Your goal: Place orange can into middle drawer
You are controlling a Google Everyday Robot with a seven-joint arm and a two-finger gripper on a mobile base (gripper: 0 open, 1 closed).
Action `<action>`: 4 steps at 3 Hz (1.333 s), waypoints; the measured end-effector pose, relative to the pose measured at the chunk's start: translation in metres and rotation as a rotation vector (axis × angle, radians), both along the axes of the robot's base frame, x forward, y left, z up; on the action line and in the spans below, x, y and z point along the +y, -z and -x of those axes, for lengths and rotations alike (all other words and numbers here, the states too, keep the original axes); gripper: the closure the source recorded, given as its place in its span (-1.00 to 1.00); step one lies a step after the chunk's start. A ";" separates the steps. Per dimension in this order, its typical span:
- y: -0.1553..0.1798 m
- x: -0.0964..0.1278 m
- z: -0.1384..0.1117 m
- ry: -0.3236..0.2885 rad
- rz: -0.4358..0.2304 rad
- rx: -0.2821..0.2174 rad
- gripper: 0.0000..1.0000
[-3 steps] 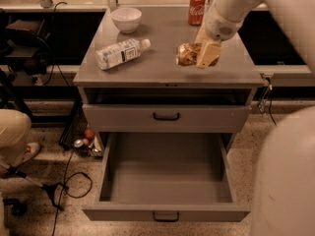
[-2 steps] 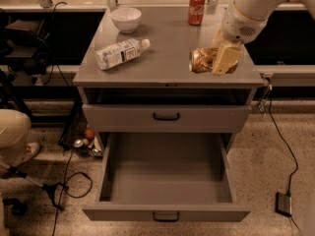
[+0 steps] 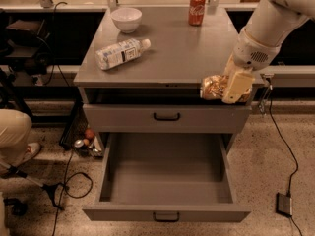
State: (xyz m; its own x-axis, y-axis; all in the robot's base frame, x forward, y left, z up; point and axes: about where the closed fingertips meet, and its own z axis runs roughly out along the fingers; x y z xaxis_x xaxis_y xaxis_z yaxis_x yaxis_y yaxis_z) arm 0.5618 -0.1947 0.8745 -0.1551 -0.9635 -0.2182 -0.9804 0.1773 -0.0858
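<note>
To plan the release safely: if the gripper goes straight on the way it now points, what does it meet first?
Probably the middle drawer, near its right wall. The gripper, holding the orange can at the front right edge of the cabinet, points down and slightly left; depth is unclear.

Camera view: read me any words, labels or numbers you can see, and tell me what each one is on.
Nothing can be quoted.
On the red can: white script, too blurred to read.
On the bottle: a label with dark print, too small to read.
On the orange can, held by the gripper at the front right corner of the cabinet: no text legible.
</note>
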 end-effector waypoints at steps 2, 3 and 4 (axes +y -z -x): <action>0.053 -0.001 0.017 0.077 -0.014 0.091 1.00; 0.130 0.013 0.044 0.105 -0.068 0.204 1.00; 0.192 0.032 0.061 0.138 -0.162 0.256 1.00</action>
